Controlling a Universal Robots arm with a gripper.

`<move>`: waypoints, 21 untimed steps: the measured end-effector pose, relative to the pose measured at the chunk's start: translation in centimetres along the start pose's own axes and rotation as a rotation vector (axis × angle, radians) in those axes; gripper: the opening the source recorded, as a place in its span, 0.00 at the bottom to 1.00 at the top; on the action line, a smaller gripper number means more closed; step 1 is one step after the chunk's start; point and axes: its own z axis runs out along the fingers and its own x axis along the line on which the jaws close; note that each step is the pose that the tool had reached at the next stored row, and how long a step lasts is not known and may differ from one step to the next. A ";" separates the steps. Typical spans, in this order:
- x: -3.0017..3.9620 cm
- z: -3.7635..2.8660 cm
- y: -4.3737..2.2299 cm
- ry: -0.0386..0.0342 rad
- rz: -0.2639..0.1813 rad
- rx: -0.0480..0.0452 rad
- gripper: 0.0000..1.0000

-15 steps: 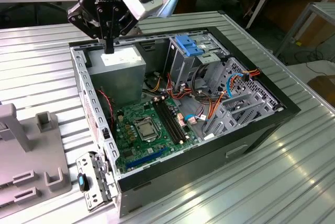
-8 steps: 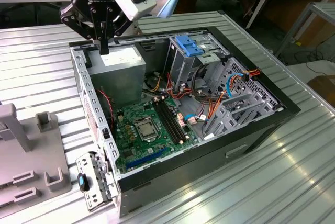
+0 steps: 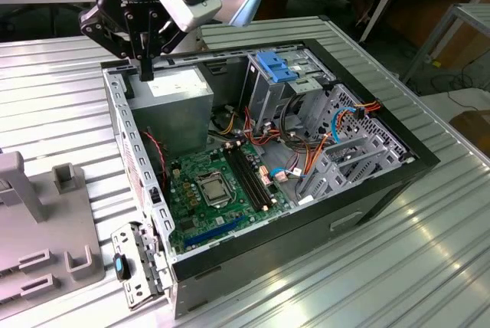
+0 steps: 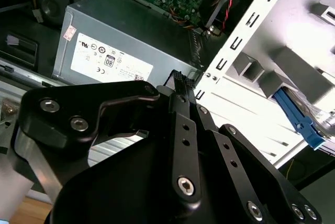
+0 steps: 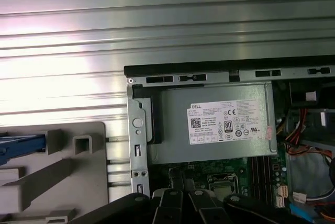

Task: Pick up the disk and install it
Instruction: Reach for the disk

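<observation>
My gripper (image 3: 145,73) hangs over the back corner of the open computer case (image 3: 367,190), at the exterior view's left, just above the grey power supply (image 3: 172,98). Its black fingers (image 4: 180,82) are pressed together with nothing between them. The disk (image 4: 306,124) is a grey drive in a bright blue carrier. It rests on a grey holder (image 5: 57,171) on the table beside the case, apart from the gripper. In the first wrist view the disk's blue rail (image 5: 21,145) pokes in at the picture's edge. A blue bracket (image 3: 276,67) sits on the drive cage (image 3: 306,90) inside the case.
The case lies on its side on a ribbed metal table (image 3: 61,98), with the motherboard (image 3: 214,190), cables (image 3: 306,152) and a swung-out metal cage (image 3: 360,152) exposed. The grey holder (image 3: 38,228) stands at the exterior view's left. A loose metal bracket (image 3: 138,267) lies by the case's near corner.
</observation>
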 end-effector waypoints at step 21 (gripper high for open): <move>2.22 -0.06 -0.17 0.0001 0.000 0.0000 0.11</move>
